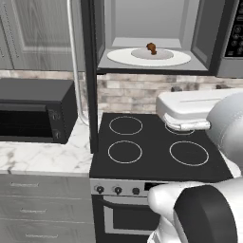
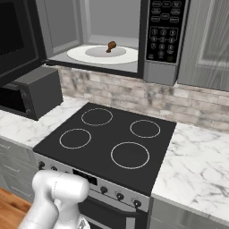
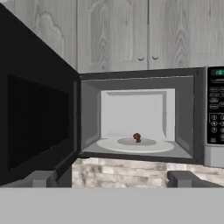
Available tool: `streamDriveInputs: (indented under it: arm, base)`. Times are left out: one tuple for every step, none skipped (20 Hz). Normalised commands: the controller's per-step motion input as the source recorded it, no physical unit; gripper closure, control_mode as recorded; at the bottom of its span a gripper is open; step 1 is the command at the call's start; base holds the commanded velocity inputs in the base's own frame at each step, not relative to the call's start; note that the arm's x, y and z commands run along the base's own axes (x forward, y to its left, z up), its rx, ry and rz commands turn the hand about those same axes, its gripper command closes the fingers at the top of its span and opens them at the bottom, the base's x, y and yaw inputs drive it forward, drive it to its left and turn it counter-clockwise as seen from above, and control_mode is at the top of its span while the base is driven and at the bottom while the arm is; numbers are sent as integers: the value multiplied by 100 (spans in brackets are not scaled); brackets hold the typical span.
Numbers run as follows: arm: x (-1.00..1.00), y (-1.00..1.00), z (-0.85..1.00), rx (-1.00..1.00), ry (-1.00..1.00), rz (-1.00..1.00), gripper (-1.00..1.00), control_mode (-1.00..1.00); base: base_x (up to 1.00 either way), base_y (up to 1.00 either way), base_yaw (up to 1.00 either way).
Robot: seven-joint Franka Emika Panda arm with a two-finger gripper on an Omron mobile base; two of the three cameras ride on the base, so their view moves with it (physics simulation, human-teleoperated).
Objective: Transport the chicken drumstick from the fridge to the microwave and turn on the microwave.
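The chicken drumstick (image 1: 151,48) (image 2: 111,45) (image 3: 137,137) lies as a small brown lump on the white round turntable (image 1: 118,57) (image 2: 80,54) (image 3: 109,145) inside the microwave (image 1: 201,38) (image 2: 163,31) (image 3: 214,113). The microwave's black door (image 3: 35,113) (image 2: 18,36) is swung wide open to the left. My gripper (image 3: 113,179) is open, holds nothing, and faces the cavity from well back. Its two fingertips (image 3: 41,178) stand far apart. The fridge is out of view.
A black stovetop (image 1: 156,142) (image 2: 107,134) with several ring burners lies under the microwave. A smaller black countertop oven (image 1: 33,111) (image 2: 31,91) stands on the marble counter (image 2: 197,156) to the left. Grey wall cupboards (image 3: 131,30) hang above.
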Motion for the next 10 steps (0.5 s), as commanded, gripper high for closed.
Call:
streamDriveInputs:
  arm:
    - [-39, 47, 0, -1, 0, 0, -100, -100]
    - [-34, 48, 0, -1, 0, 0, -100, -100]
    - [-37, 47, 0, -1, 0, 0, -100, -100]
    - [-42, 46, 0, -1, 0, 0, -100, -100]
    - [-51, 45, 0, 0, 0, 0, -100, -100]
    - [-54, 41, 0, 0, 0, 0, -100, -100]
    - [-56, 39, 3, 0, 0, 0, -100, -100]
    - [-60, 37, 5, 0, 0, 0, -100, -100]
    - [-61, 36, 6, 0, 0, 0, -100, -100]
    - [-59, 36, 4, 0, 0, 0, -100, -100]
  base:
    - [0, 0, 0]
    - [0, 0, 0]
    - [0, 0, 0]
    - [0, 0, 0]
    - [0, 0, 0]
    - [0, 0, 0]
    - [0, 0, 0]
    - [0, 0, 0]
    - [0, 0, 0]
    - [0, 0, 0]
